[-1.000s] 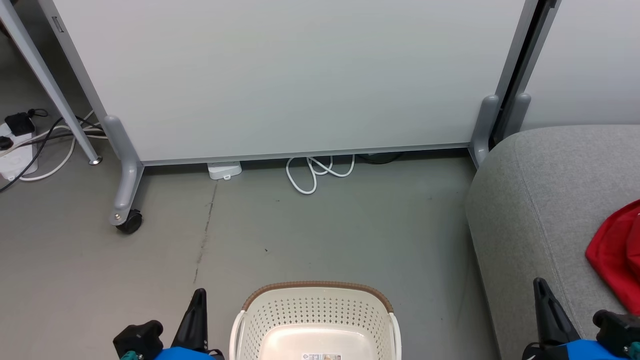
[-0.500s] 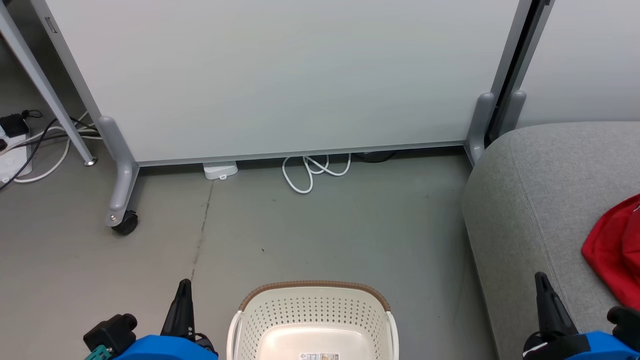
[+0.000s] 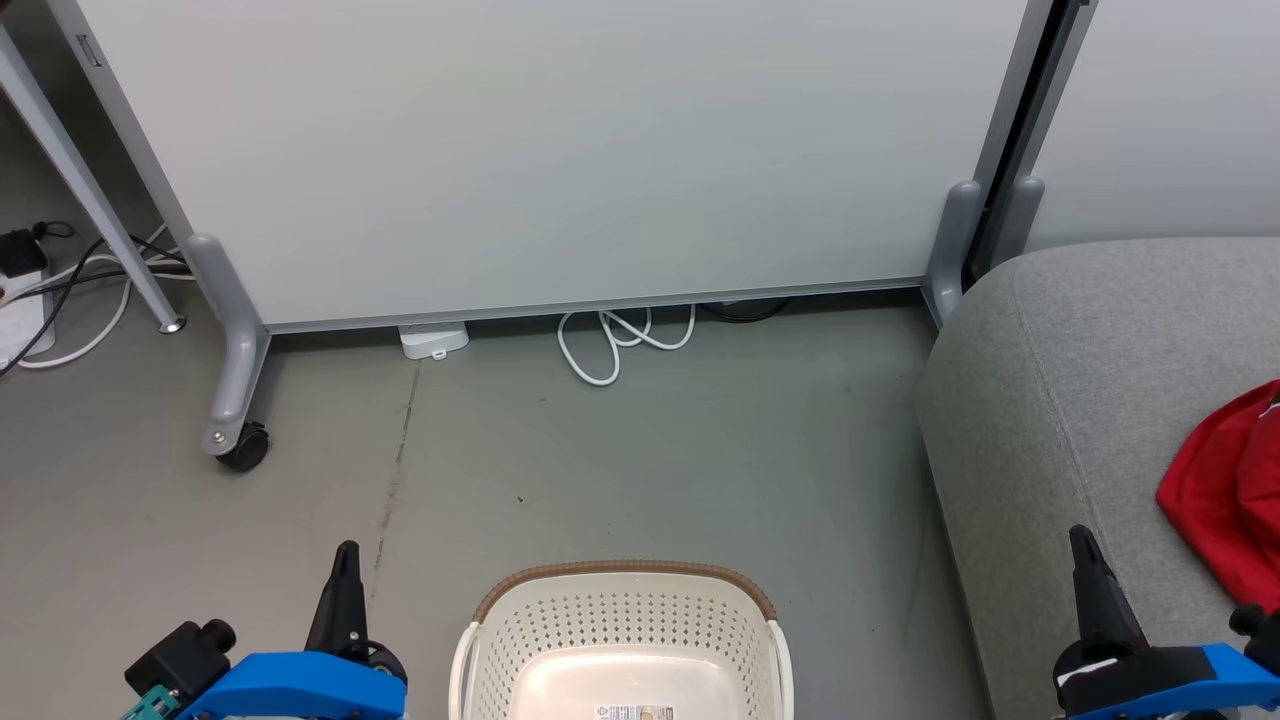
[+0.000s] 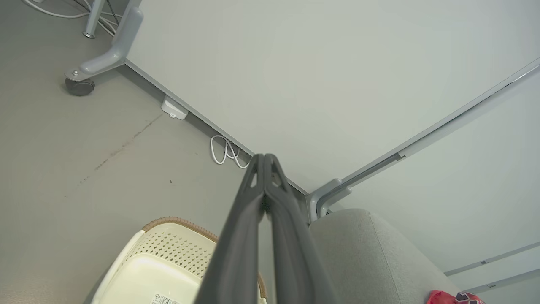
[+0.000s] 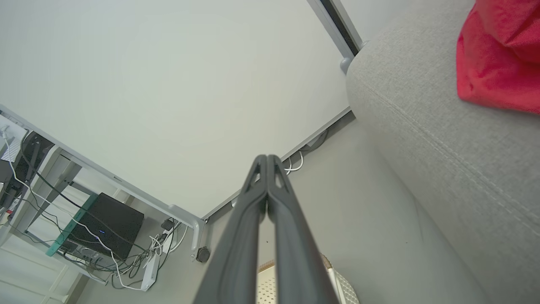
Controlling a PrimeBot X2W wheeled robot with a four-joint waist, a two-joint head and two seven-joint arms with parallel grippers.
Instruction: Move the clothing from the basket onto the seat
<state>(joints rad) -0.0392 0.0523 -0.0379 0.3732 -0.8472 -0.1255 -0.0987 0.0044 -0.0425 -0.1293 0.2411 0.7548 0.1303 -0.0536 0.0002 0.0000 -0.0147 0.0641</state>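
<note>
Both left claw (image 3: 347, 555) and right claw (image 3: 1082, 540) clenched, empty. Red fabric clothing (image 3: 1225, 500) lies on grey upholstered seat (image 3: 1060, 400), three o'clock.

Cream-white perforated plastic basket (image 3: 620, 625): smooth, faint sheen; brown rim (image 3: 625, 570) has woven-look texture.
Large light-grey sofa (image 3: 1080, 400): coarse woven cloth, matt, stitched seams.
Bright red garment (image 3: 1215, 490): soft cloth, matt, creased.
Grey floor (image 3: 650, 450): hard, matt, scuffed, thin crack line.
Pale partition panel (image 3: 560, 150): smooth, matt; grey legs (image 3: 238, 340) look like painted metal.
White looped cable (image 3: 625, 338): smooth, slightly glossy.
Left gripper (image 4: 264, 158) fingers (image 4: 240, 245): dark, matt, smooth.
</note>
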